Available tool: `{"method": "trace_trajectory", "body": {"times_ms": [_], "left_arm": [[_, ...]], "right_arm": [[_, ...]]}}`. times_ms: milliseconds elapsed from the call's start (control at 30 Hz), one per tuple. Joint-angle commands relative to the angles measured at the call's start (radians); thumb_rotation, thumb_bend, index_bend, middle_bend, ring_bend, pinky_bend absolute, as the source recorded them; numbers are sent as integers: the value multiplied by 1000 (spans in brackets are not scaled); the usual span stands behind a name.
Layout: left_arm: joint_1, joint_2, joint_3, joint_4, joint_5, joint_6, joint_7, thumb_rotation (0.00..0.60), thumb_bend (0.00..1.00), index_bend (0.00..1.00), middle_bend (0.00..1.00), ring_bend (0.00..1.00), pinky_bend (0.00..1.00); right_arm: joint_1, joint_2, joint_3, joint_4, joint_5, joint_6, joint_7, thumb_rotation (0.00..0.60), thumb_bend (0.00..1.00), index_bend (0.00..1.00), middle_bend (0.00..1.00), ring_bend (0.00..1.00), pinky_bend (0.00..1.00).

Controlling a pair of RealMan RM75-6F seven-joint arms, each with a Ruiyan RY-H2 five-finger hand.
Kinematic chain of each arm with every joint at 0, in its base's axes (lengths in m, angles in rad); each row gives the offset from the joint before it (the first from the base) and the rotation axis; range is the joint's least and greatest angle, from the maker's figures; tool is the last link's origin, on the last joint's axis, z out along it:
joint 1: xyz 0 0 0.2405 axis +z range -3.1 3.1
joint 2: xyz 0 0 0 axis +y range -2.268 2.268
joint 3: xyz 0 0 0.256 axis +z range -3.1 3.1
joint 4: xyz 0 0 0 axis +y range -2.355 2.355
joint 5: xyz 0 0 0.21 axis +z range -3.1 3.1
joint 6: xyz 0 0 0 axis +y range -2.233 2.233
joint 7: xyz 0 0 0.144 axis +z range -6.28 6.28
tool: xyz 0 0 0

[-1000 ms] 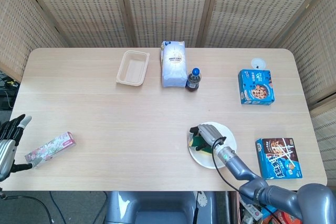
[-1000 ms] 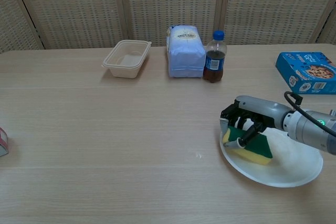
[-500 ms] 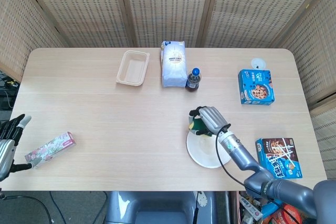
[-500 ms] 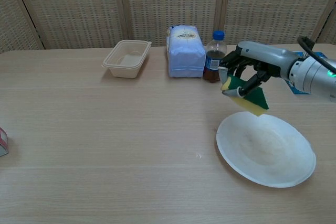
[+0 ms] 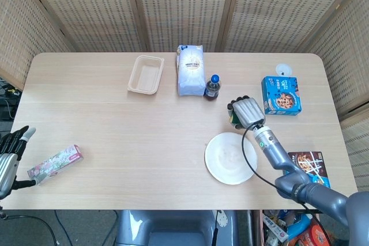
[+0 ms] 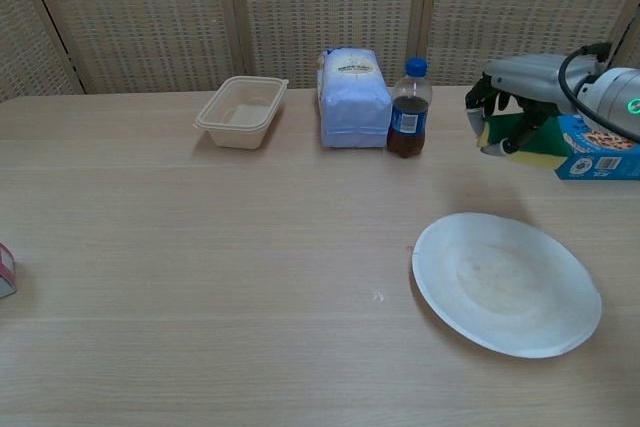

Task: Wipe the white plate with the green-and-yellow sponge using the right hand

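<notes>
The white plate (image 5: 230,158) (image 6: 506,282) lies bare on the table near the front right. My right hand (image 5: 246,111) (image 6: 512,104) hovers above the table behind the plate, off its far rim, and grips the green-and-yellow sponge (image 6: 522,137) (image 5: 234,117). In the chest view the sponge sits just left of the blue cookie box (image 6: 592,144). My left hand (image 5: 10,156) rests off the table's front left corner, fingers apart and holding nothing.
A cola bottle (image 6: 408,110) and a white bag (image 6: 352,98) stand behind the plate, a beige tray (image 6: 241,111) further left. A second snack box (image 5: 307,173) lies right of the plate, a floral packet (image 5: 55,163) at front left.
My right hand has lifted the sponge off the plate and carried it up and back to the right, toward the blue cookie box. The plate is left bare. The left hand is still.
</notes>
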Motion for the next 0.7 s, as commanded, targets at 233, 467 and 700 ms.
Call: {"method": "trace_trajectory", "body": {"times_ms": [233,467,700], "left_arm": [[-4,2,-4,2,-13,-7,-4,600,0,0,0,0,0],[-6,3,-4,4,-16,-12,-7,600,0,0,0,0,0],[-11,0,-3,6,-17,-21,-2,600,0,0,0,0,0]], "right_arm": [[29,-35,-6,32,94,-99,-74,600,293,247,116,104,137],[32,-45,-3,22,127,-92,-120,600,287,148,4,1,50],[-24,88,11,-194,78,31,-76,600,284,140,0,0,24]]}}
